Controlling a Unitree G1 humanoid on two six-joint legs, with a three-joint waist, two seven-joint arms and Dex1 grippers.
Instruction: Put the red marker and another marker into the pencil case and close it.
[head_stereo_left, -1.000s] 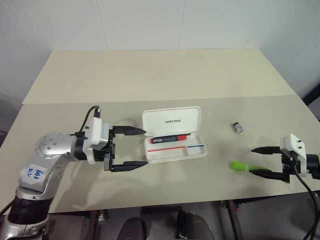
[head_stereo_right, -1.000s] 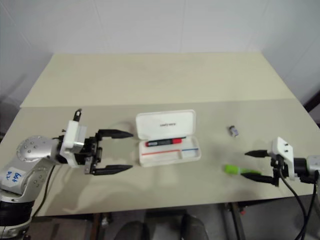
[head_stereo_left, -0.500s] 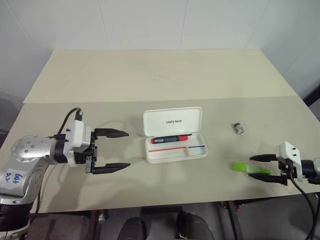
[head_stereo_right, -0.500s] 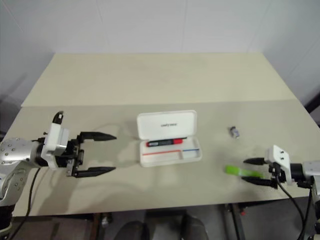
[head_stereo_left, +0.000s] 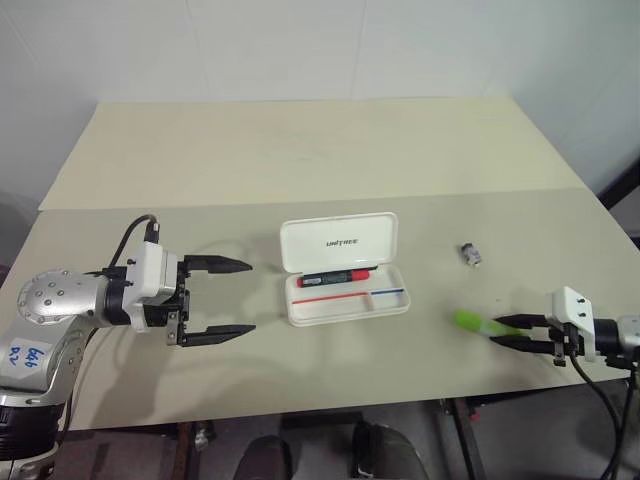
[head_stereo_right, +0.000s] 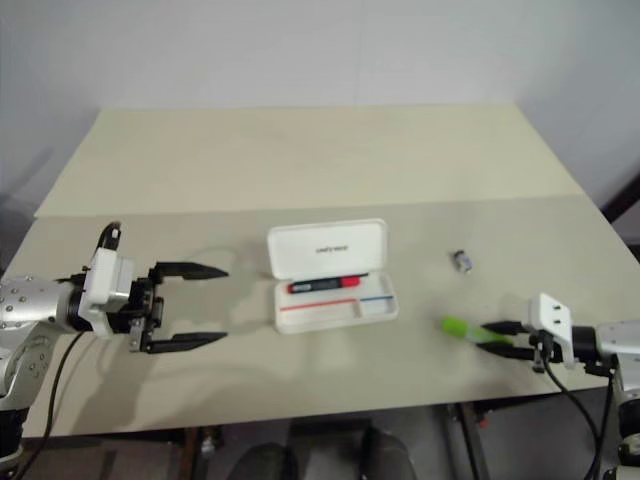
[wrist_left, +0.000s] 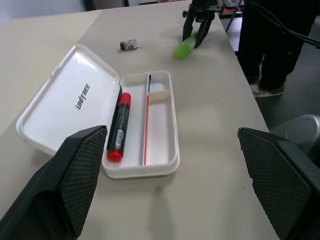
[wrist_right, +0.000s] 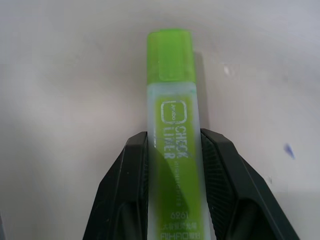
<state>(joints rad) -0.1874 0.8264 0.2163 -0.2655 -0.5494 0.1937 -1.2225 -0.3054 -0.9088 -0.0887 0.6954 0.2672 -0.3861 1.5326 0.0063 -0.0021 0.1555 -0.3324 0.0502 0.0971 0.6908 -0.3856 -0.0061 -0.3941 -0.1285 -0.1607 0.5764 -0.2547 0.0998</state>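
Two arms out over the table, one gripper spread wide, the other pinched tight.

The left gripper (head_stereo_left: 228, 297) sits at about 8 o'clock in the head view, its silver arm coming in from the left edge, wrist roughly level, black fingers (head_stereo_left: 222, 265) pointing toward 3 o'clock and parted wide with nothing between them. The right gripper (head_stereo_left: 505, 332) sits low at about 4 o'clock, reaching toward 9 o'clock, its fingers (wrist_right: 227, 180) pressed against both sides of the green marker (wrist_right: 171, 120).
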